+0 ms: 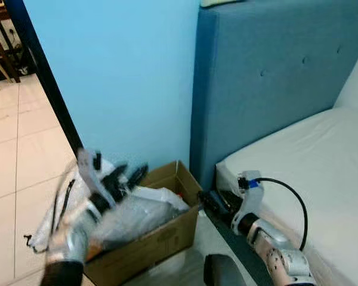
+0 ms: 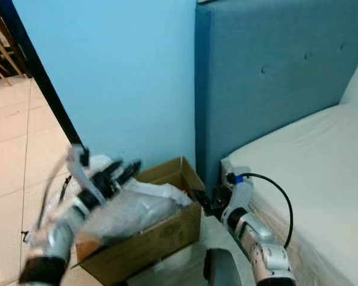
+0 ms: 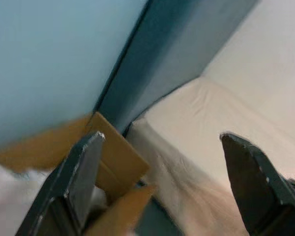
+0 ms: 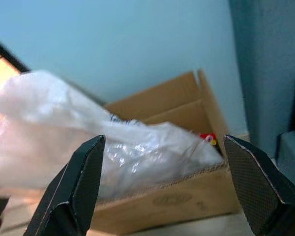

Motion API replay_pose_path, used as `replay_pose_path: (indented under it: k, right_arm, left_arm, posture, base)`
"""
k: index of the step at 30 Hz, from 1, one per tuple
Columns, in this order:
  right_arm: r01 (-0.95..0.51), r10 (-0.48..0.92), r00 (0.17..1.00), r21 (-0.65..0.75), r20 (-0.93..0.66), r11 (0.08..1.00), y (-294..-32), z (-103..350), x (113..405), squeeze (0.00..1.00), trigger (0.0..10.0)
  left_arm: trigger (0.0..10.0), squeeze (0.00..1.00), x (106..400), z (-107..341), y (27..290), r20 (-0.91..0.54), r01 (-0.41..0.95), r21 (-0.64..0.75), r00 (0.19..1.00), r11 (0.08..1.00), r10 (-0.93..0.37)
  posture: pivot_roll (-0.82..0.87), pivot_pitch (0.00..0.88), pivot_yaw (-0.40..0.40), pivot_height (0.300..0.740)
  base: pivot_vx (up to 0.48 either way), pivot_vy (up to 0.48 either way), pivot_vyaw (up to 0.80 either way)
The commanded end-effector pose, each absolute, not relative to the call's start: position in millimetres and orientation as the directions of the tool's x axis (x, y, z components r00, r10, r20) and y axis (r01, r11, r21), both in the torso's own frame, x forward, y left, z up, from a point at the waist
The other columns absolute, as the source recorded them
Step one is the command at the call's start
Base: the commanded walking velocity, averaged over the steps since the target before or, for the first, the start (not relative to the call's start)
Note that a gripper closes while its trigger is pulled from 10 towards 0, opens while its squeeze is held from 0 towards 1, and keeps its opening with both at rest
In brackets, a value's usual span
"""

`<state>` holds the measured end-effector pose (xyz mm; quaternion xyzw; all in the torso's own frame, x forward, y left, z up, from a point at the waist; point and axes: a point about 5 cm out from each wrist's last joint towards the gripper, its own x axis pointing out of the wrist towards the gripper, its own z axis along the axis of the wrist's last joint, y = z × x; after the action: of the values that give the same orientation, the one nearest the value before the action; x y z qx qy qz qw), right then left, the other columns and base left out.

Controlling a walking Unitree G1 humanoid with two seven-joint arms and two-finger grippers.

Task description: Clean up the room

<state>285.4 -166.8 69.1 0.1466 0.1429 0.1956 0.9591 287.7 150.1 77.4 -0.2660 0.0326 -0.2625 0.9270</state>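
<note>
A brown cardboard box (image 1: 167, 235) stands on the floor between the blue wall and the bed, stuffed with clear plastic bags (image 1: 137, 211). My left gripper (image 1: 128, 177) hovers blurred over the box's back left part, fingers (image 3: 81, 169) spread open with nothing between them. My right gripper (image 1: 210, 201) sits low beside the box's right flap, near the bed corner. Its fingers (image 4: 73, 189) stand wide open and point at the box (image 4: 187, 196) and the plastic (image 4: 103, 142).
A blue padded headboard (image 1: 274, 77) and white mattress (image 1: 310, 161) fill the right side. A black door frame (image 1: 45, 77) runs down the left, with tiled floor (image 1: 24, 155) beyond it. A black cable (image 1: 64, 196) and more plastic lie left of the box. A dark rounded object (image 1: 221, 271) sits at the bottom.
</note>
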Motion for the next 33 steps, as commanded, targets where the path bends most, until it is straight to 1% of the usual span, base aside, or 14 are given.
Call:
replay_pose_path:
  k: [1, 5, 10, 13, 15, 19, 21, 26, 27, 28, 29, 30, 32, 33]
  right_arm:
    - [-0.329, 0.414, 0.883, 0.339, -0.22, 0.882, -167, 65, 285, 0.0, 10.0]
    - [-0.303, 0.394, 0.874, 0.315, -0.285, 0.9, -172, 47, 281, 0.0, 10.0]
    - [-0.283, 0.376, 0.856, 0.287, -0.354, 0.915, -175, 29, 276, 0.0, 10.0]
    - [-0.274, 0.363, 0.819, 0.252, -0.444, 0.928, -177, 6, 265, 0.0, 10.0]
    - [-0.274, 0.363, 0.819, 0.252, -0.444, 0.928, -177, 6, 265, 0.0, 10.0]
    - [-0.232, 0.274, 0.726, 0.149, -0.631, 0.961, -188, -31, 241, 0.0, 10.0]
    - [-0.232, 0.274, 0.726, 0.149, -0.631, 0.961, -188, -31, 241, 0.0, 10.0]
    - [-0.198, 0.204, 0.656, 0.095, -0.726, 0.975, -196, -50, 224, 0.0, 10.0]
    - [-0.192, 0.177, 0.628, 0.069, -0.758, 0.979, -199, -56, 217, 0.0, 10.0]
    - [-0.192, 0.177, 0.628, 0.069, -0.758, 0.979, -199, -56, 217, 0.0, 10.0]
    - [-0.174, 0.148, 0.602, 0.052, -0.785, 0.983, -202, -61, 210, 0.0, 10.0]
    - [-0.174, 0.148, 0.602, 0.052, -0.785, 0.983, -202, -61, 210, 0.0, 10.0]
    - [-0.151, 0.087, 0.561, 0.002, -0.823, 0.989, -206, -70, 198, 0.0, 10.0]
    - [-0.151, 0.087, 0.561, 0.002, -0.823, 0.989, -206, -70, 198, 0.0, 10.0]
  left_arm:
    - [10.0, 0.0, 288, 83, 145, 0.106, 0.49, -0.511, 0.852, 0.706, -0.514]
    - [10.0, 0.0, 272, 51, 124, 0.019, 0.472, -0.562, 0.828, 0.679, -0.56]
    - [10.0, 0.0, 264, 25, 123, -0.084, 0.423, -0.553, 0.829, 0.718, -0.553]
    - [10.0, 0.0, 253, -2, 139, -0.233, 0.321, -0.492, 0.847, 0.809, -0.478]
    - [10.0, 0.0, 253, -2, 139, -0.233, 0.321, -0.492, 0.847, 0.809, -0.478]
    - [10.0, 0.0, 228, -36, 173, -0.447, 0.112, -0.401, 0.843, 0.909, -0.301]
    - [10.0, 0.0, 228, -36, 173, -0.447, 0.112, -0.401, 0.843, 0.909, -0.301]
    - [10.0, 0.0, 204, -58, 188, -0.585, -0.039, -0.342, 0.791, 0.939, -0.18]
    - [10.0, 0.0, 187, -70, 192, -0.654, -0.141, -0.342, 0.745, 0.929, -0.128]
    - [10.0, 0.0, 187, -70, 192, -0.654, -0.141, -0.342, 0.745, 0.929, -0.128]
    - [10.0, 0.0, 161, -86, 197, -0.75, -0.28, -0.309, 0.659, 0.909, -0.052]
    - [10.0, 0.0, 161, -86, 197, -0.75, -0.28, -0.309, 0.659, 0.909, -0.052]
    - [10.0, 0.0, 120, -105, 200, -0.862, -0.424, -0.229, 0.507, 0.876, 0.02]
    - [10.0, 0.0, 120, -105, 200, -0.862, -0.424, -0.229, 0.507, 0.876, 0.02]
  posture:
    - [-0.09, 0.0, 0.008, 0.631]
    - [-0.09, 0.0, 0.003, 0.645]
    - [-0.09, 0.0, 0.002, 0.654]
    - [-0.09, 0.0, 0.003, 0.663]
    - [-0.09, 0.0, 0.003, 0.663]
    - [-0.08, 0.0, -0.008, 0.677]
    - [-0.08, 0.0, -0.008, 0.677]
    - [-0.07, 0.0, -0.022, 0.687]
    - [-0.05, 0.0, -0.032, 0.691]
    - [-0.05, 0.0, -0.032, 0.691]
    - [-0.05, 0.0, -0.04, 0.696]
    - [-0.05, 0.0, -0.04, 0.696]
    - [-0.06, 0.0, -0.032, 0.705]
    - [-0.06, 0.0, -0.032, 0.705]
  base:
    - [0.0, 0.0, 0.0]
    - [0.0, 0.0, 0.0]
    - [0.0, 0.0, 0.0]
    - [0.0, 0.0, 0.0]
    - [0.0, 0.0, 0.0]
    - [0.0, 0.0, 0.0]
    - [0.0, 0.0, 0.0]
    - [0.0, 0.0, 0.0]
    - [0.0, 0.0, 0.0]
    - [0.0, 0.0, 0.0]
    - [0.0, 0.0, 0.0]
    - [0.0, 0.0, 0.0]
    - [0.0, 0.0, 0.0]
    - [0.0, 0.0, 0.0]
